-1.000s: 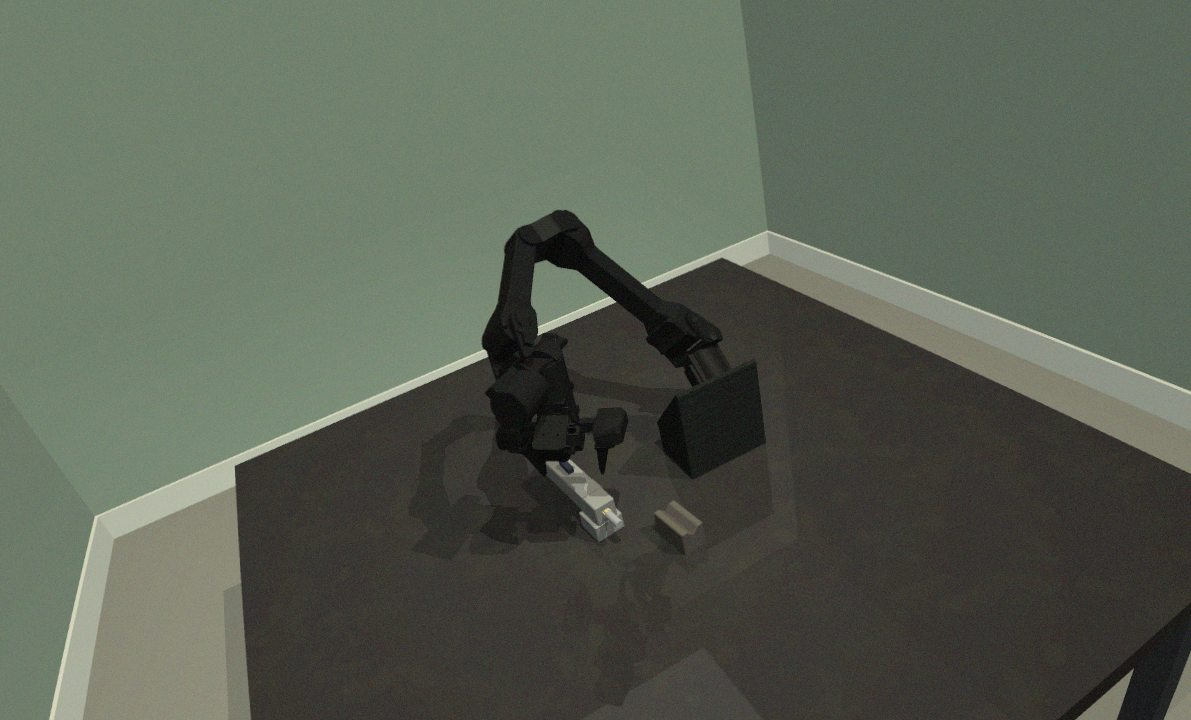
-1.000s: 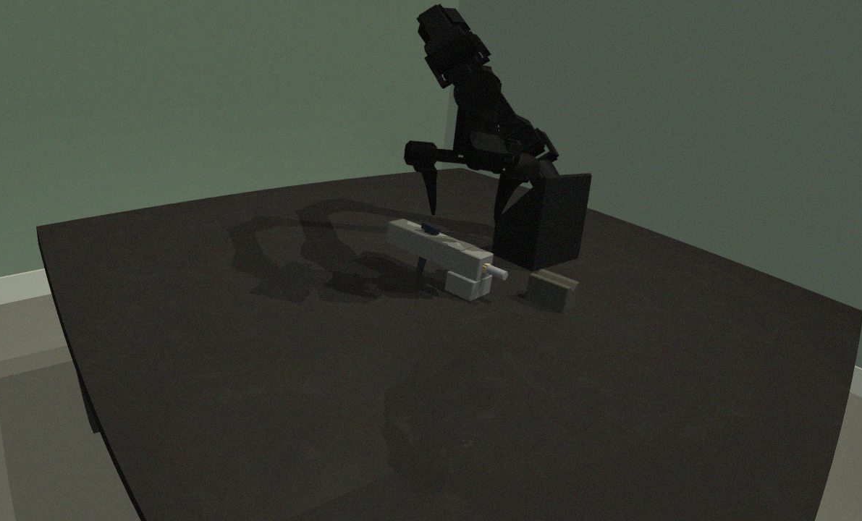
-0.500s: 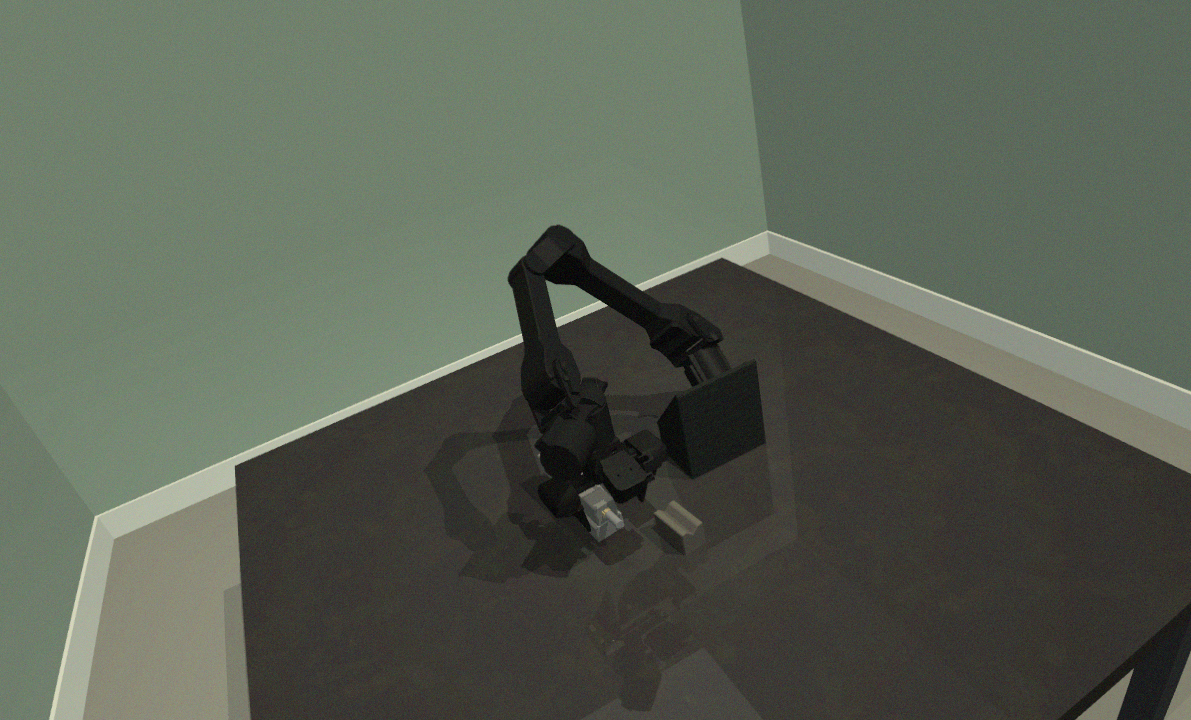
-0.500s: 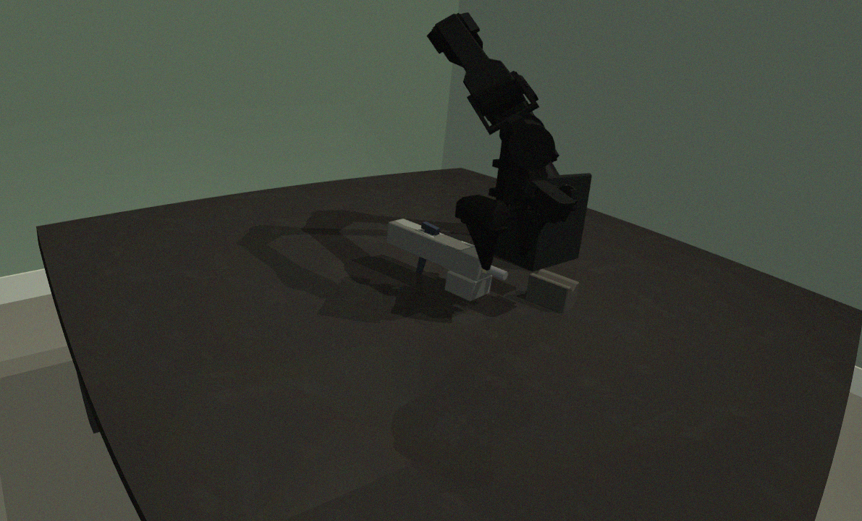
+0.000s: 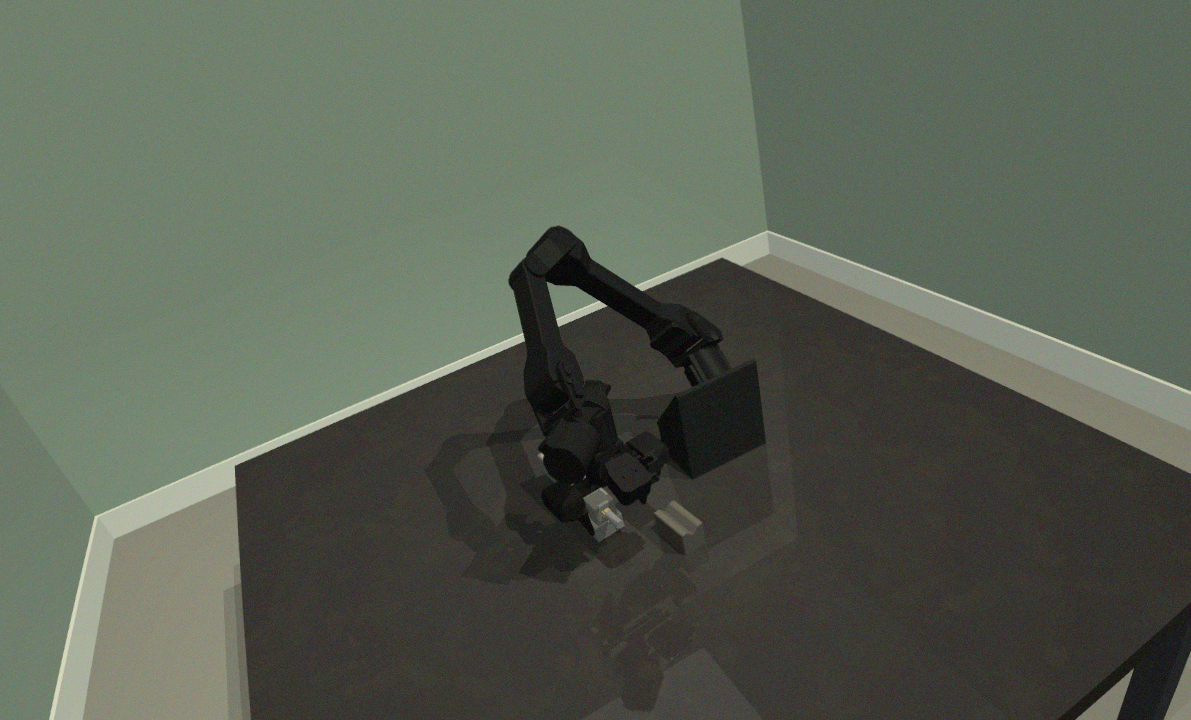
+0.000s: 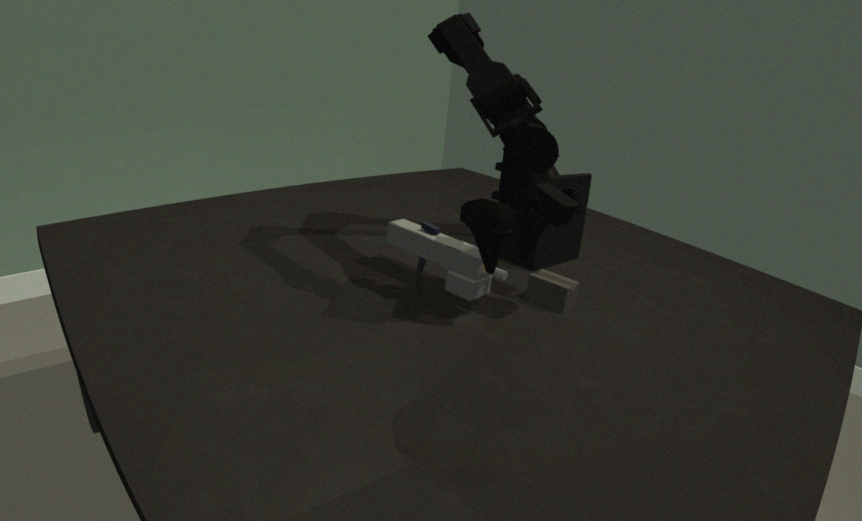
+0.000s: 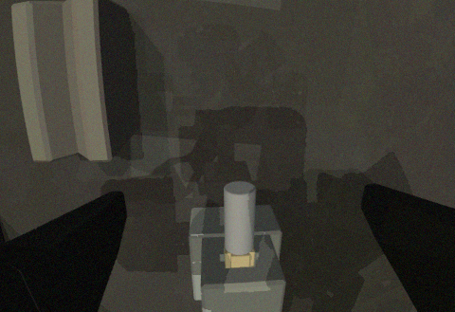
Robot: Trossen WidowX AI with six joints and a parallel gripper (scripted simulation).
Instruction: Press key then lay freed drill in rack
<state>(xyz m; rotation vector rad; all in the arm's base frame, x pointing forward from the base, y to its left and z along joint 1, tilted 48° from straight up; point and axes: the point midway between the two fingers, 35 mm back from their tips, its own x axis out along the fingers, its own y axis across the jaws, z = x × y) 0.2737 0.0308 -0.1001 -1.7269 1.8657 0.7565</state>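
Open fingers astride the drill

The drill [image 5: 613,516] [image 6: 501,274] [image 7: 239,219] jutted from the pale housing [image 6: 433,249] [image 7: 244,298], ungripped. My gripper [image 5: 615,516] [image 6: 512,270] [image 7: 249,201] was spread wide. Good extraction called for centring, closing squarely, then drawing straight along its axis before lifting toward the grooved rack [image 5: 680,526] [image 6: 550,291] [image 7: 85,80].

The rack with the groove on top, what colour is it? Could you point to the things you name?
The grooved block-shaped rack [image 5: 678,526] [image 6: 551,291] [image 7: 85,80] is plain beige, clearest in the wrist view.
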